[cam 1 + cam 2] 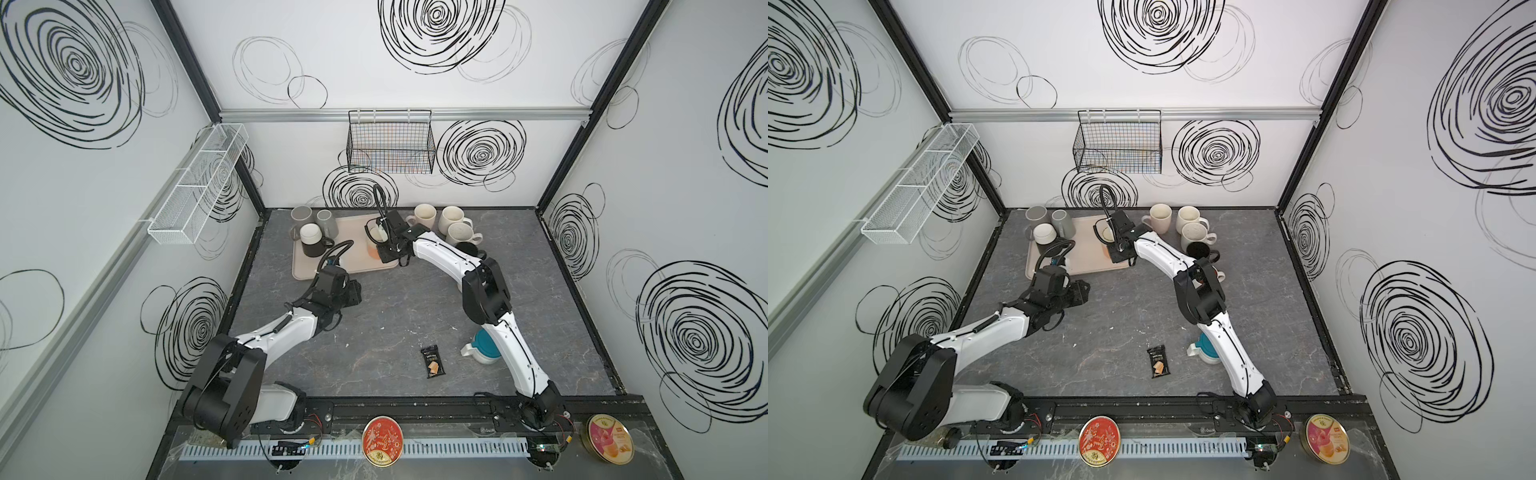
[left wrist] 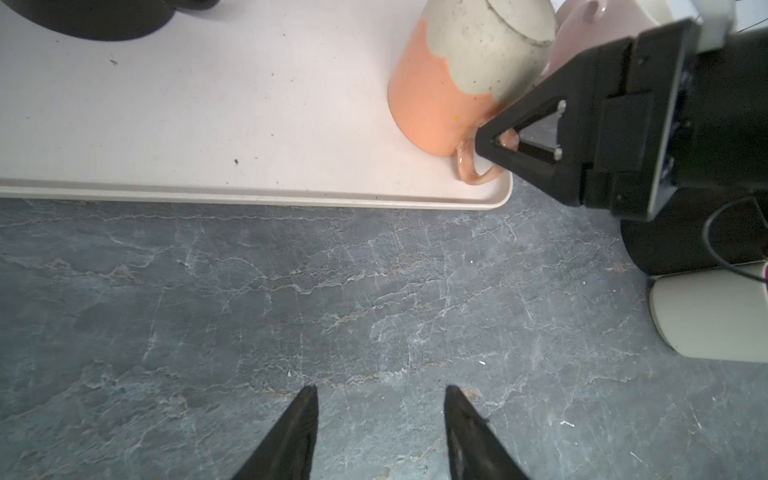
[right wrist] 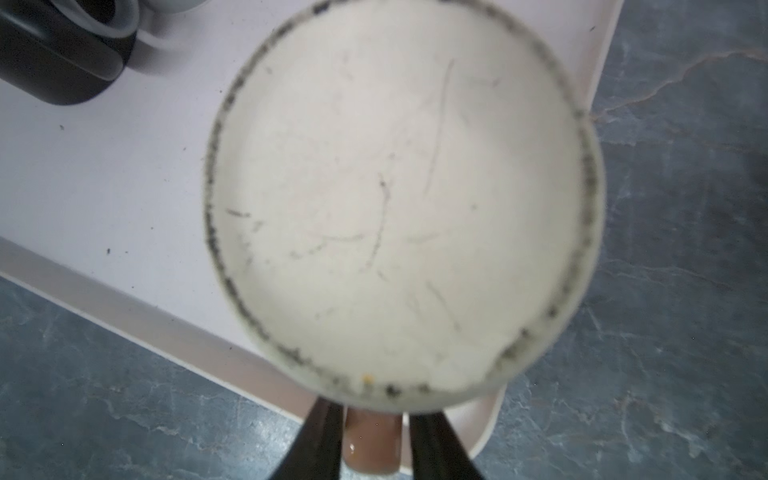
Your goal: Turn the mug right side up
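Tins (image 1: pixel 382 441) sit on the front ledge, two of them; beyond them a dark snack packet (image 1: pixel 433 361) lies on the tabletop (image 1: pixel 395 316), with a teal-lidded jug (image 1: pixel 482 347) just beside the right arm; the left end effector (image 2: pixel 381 390) hovers over bare tabletop short of the tray (image 2: pixel 208 104), jaws apart and nothing between them; the mug (image 2: pixel 457 83), orange toward the rim and cream toward the base, stands upside down at the tray's near right corner, its handle toward the tray's edge; the right end effector (image 3: pixel 374 415) reaches down beside it with one finger on each side of the handle, close against it, though whether they pinch it or stand just clear I cannot tell; farther left on the tray is a black mug (image 1: pixel 313 241) with a pale top, and two grey mugs (image 1: pixel 301 218) stand behind it; right of the tray three cream mugs (image 1: pixel 453 218) stand mouth up, a second black one (image 1: pixel 467 249) just in front of them; a black wire basket (image 1: pixel 390 145) hangs on the back wall, a white mesh basket (image 1: pixel 199 187) on the left wall.
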Available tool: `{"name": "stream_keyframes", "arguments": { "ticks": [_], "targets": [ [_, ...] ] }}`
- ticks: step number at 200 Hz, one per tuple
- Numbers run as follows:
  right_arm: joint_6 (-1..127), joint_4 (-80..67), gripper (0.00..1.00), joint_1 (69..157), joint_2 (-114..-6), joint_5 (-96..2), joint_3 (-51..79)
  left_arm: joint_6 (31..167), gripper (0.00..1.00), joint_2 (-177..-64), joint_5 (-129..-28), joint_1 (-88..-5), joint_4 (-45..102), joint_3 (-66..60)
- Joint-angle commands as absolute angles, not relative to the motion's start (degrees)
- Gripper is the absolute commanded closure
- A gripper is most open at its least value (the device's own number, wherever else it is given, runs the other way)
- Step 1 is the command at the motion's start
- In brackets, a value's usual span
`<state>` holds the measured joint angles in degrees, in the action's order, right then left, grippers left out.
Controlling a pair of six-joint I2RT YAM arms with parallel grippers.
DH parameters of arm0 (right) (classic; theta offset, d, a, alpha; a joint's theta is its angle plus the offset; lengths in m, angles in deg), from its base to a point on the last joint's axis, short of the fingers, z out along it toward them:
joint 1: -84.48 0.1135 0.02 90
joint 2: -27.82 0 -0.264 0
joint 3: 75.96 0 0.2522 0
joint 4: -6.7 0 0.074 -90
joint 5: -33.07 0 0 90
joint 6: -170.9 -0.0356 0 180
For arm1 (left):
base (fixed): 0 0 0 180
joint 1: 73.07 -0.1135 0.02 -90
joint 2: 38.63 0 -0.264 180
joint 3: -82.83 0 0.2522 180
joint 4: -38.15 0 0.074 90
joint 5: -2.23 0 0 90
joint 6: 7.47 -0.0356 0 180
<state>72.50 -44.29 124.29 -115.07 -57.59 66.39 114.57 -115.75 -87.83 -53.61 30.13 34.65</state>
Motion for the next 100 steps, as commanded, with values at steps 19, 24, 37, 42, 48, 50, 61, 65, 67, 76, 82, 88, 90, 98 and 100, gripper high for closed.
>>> {"name": "stream_keyframes", "arguments": {
  "ticks": [19,24,37,42,48,50,61,65,67,76,82,88,90,98,100],
  "targets": [
    [74.4,-46.9,0.6,123.9,-117.4,-59.3,69.7,115.1,0.48,-113.1,-88.2,-54.1,31.1,35.5],
    [74.6,-47.3,0.62,123.8,-117.7,-59.4,70.3,115.1,0.48,-112.8,-88.2,-54.1,31.1,35.7],
    [74.8,-47.7,0.68,123.8,-118.3,-59.7,71.5,115.1,0.48,-112.1,-88.2,-54.4,31.2,36.2],
    [74.9,-47.7,0.7,123.8,-118.3,-59.8,71.7,115.1,0.48,-111.9,-88.2,-54.5,31.2,36.4],
    [75.0,-47.5,0.73,123.9,-118.1,-59.9,71.7,115.0,0.48,-111.8,-88.0,-54.7,31.1,36.5],
    [75.0,-47.4,0.73,123.8,-118.1,-60.0,71.7,115.0,0.48,-111.7,-87.9,-54.8,31.1,36.6],
    [75.2,-47.2,0.79,123.9,-117.7,-60.2,71.7,114.9,0.48,-111.4,-87.8,-55.2,31.0,36.8],
    [75.2,-47.1,0.81,123.8,-117.6,-60.2,71.7,114.8,0.48,-111.3,-87.8,-55.3,31.0,36.8],
    [75.3,-47.0,0.81,123.8,-117.5,-60.2,71.8,114.8,0.48,-111.3,-87.8,-55.4,31.0,36.8],
    [75.5,-46.8,0.85,124.0,-117.1,-60.2,71.7,114.7,0.48,-111.0,-87.6,-55.7,31.1,37.0],
    [75.6,-46.7,0.87,124.0,-116.9,-60.2,71.6,114.7,0.48,-110.8,-87.4,-55.8,31.2,37.1],
    [75.7,-46.5,0.9,124.0,-116.7,-60.2,71.6,114.6,0.48,-110.5,-87.3,-56.1,31.3,37.2],
    [75.8,-46.4,0.91,124.0,-116.6,-60.1,71.6,114.6,0.48,-110.5,-87.3,-56.1,31.4,37.2],
    [75.7,-46.0,0.94,124.0,-116.3,-59.9,71.6,114.5,0.48,-110.1,-87.1,-56.3,31.4,37.3],
    [75.7,-45.9,0.95,124.1,-116.2,-59.9,71.5,114.5,0.48,-110.0,-87.1,-56.4,31.5,37.3]
  ]
}}
